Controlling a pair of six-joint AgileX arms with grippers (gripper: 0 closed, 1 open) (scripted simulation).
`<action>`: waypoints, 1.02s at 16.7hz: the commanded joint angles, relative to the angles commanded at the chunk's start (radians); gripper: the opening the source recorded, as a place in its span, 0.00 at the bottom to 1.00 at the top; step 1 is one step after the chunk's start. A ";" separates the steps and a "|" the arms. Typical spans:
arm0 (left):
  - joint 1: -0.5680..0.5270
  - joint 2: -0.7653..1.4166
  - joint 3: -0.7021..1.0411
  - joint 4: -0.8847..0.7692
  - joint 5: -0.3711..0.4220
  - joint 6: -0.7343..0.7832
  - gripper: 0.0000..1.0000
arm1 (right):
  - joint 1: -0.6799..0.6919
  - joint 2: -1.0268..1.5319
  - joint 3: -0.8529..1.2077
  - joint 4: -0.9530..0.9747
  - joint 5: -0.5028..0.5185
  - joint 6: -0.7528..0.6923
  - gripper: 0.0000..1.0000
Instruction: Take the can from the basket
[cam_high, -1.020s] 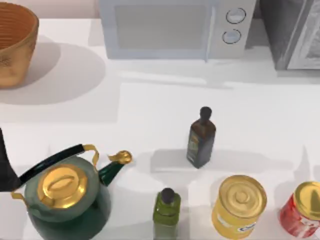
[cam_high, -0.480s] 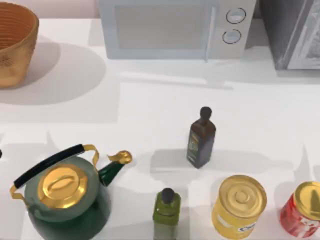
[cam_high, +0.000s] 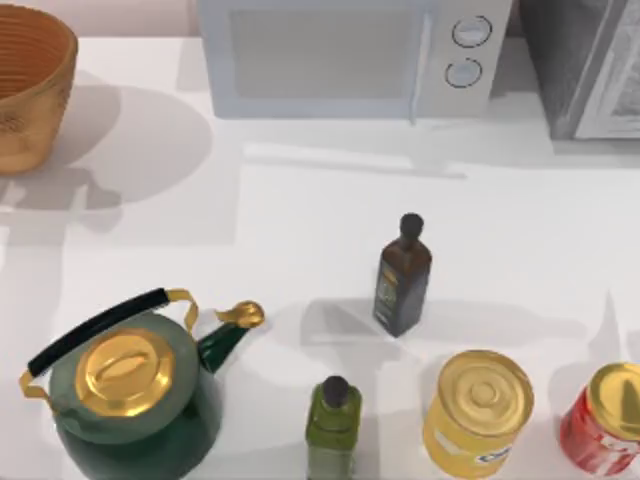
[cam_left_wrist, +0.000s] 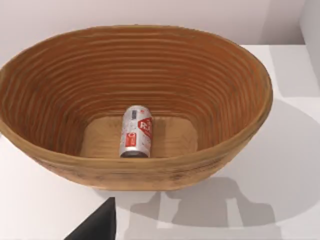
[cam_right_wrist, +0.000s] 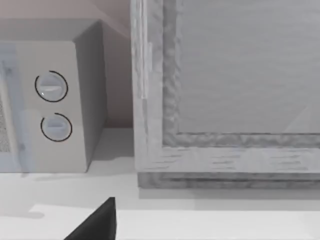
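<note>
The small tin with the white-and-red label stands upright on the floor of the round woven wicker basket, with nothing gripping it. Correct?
Not quite. The small tin with the white-and-red label lies on its side, not upright, on the floor of the round woven wicker basket, as the left wrist view shows. Nothing is gripping it.

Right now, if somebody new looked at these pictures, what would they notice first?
Probably the big green kettle with its shiny gold lid, at the table's front left. Next, the round wicker basket at the far left corner, with a small white-and-red can lying on its side at the bottom. The yellow can at the front right also catches the eye.
</note>
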 joint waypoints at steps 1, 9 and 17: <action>0.010 0.105 0.099 -0.049 0.008 0.010 1.00 | 0.000 0.000 0.000 0.000 0.000 0.000 1.00; 0.065 0.909 0.850 -0.420 0.047 0.081 1.00 | 0.000 0.000 0.000 0.000 0.000 0.000 1.00; 0.080 1.394 1.291 -0.645 0.054 0.122 1.00 | 0.000 0.000 0.000 0.000 0.000 0.000 1.00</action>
